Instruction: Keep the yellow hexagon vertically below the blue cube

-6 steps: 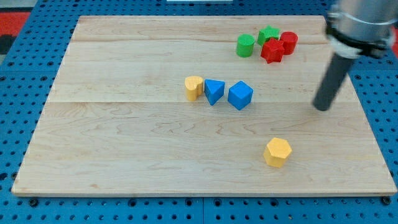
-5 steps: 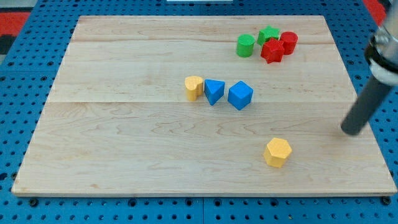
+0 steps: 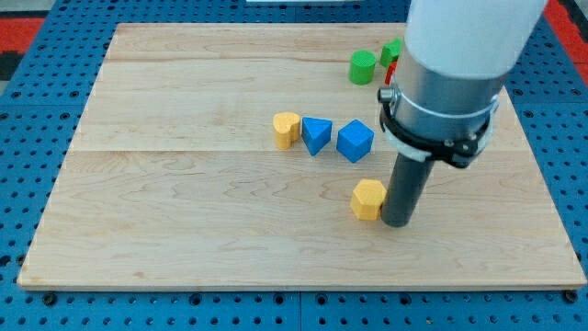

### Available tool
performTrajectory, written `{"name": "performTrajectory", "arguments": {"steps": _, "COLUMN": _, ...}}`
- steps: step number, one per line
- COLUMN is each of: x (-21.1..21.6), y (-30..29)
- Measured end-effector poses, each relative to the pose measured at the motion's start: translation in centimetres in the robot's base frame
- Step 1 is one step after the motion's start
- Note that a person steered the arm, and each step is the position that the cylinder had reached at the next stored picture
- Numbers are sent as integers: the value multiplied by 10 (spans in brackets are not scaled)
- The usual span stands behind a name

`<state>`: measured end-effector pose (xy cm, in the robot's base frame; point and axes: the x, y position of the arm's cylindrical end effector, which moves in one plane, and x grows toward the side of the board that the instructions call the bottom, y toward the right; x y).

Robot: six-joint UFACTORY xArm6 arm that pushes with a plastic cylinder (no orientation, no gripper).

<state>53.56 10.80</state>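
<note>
The yellow hexagon lies on the wooden board, just below the blue cube and slightly to its right. My tip rests against the hexagon's right side. The rod and arm rise above it and hide part of the board toward the view's top right.
A blue triangular block and a yellow heart-shaped block sit left of the cube. A green cylinder, another green block and a red block, partly hidden by the arm, sit near the top. The board has a blue pegboard around it.
My tip has swung from the board's right side to the hexagon's right side. The yellow hexagon has slid left and up, now under the blue cube.
</note>
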Motion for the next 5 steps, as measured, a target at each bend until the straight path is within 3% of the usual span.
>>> {"name": "performTrajectory", "arguments": {"steps": 1, "x": -22, "y": 0}}
{"name": "performTrajectory", "arguments": {"steps": 3, "x": -7, "y": 2}}
{"name": "performTrajectory", "arguments": {"steps": 5, "x": -25, "y": -39}}
